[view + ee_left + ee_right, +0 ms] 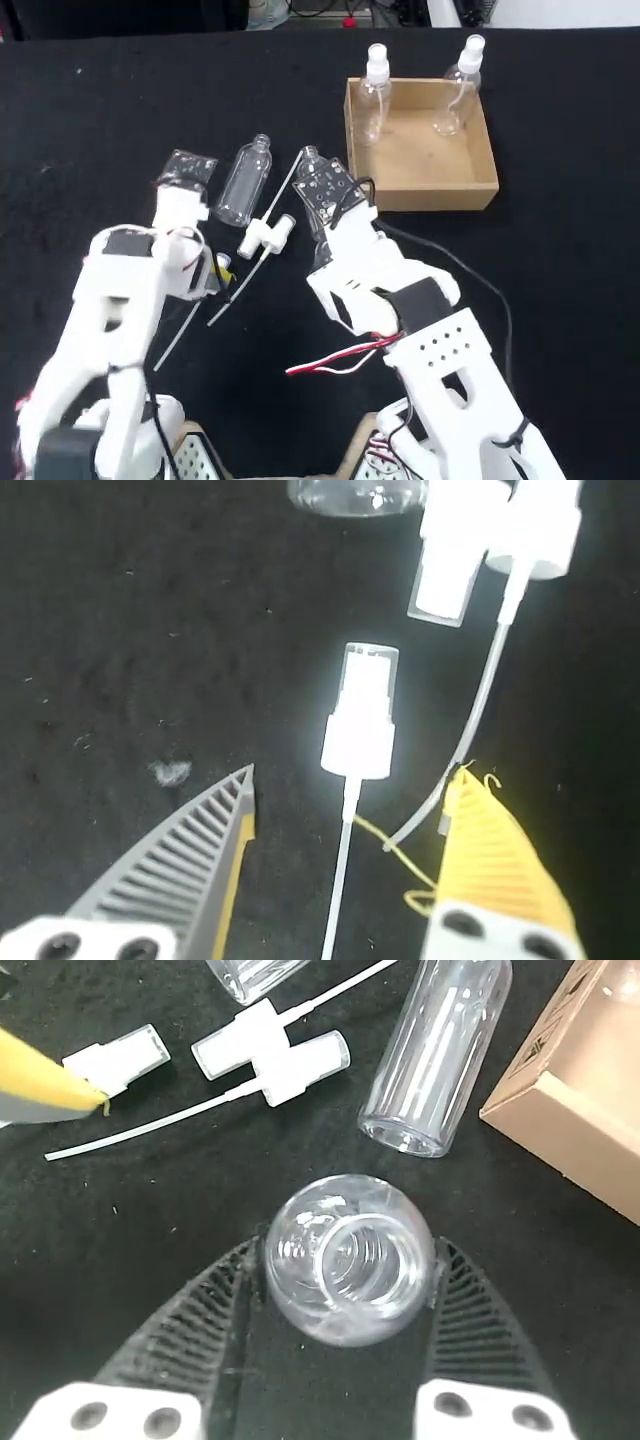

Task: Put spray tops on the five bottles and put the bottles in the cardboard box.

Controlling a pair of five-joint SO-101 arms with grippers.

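Observation:
My right gripper (348, 1250) is shut on a clear bottle (350, 1285) whose open neck faces the camera; in the high view this gripper (335, 200) is just left of the cardboard box (420, 190). My left gripper (354, 773) is open low over the cloth, and a white spray top (360, 720) lies between its fingers, untouched. Two more spray tops (268, 235) lie crossed between the arms. One open bottle (243, 180) lies on its side, and another (435, 1055) lies beside the box. Two capped bottles (376, 95) (458, 90) stand in the box.
The table is covered with black cloth (560, 300). A black camera board sits on the left arm. Red and white wires (335, 360) hang from the right arm. Thin dip tubes (235, 295) trail from the spray tops across the cloth.

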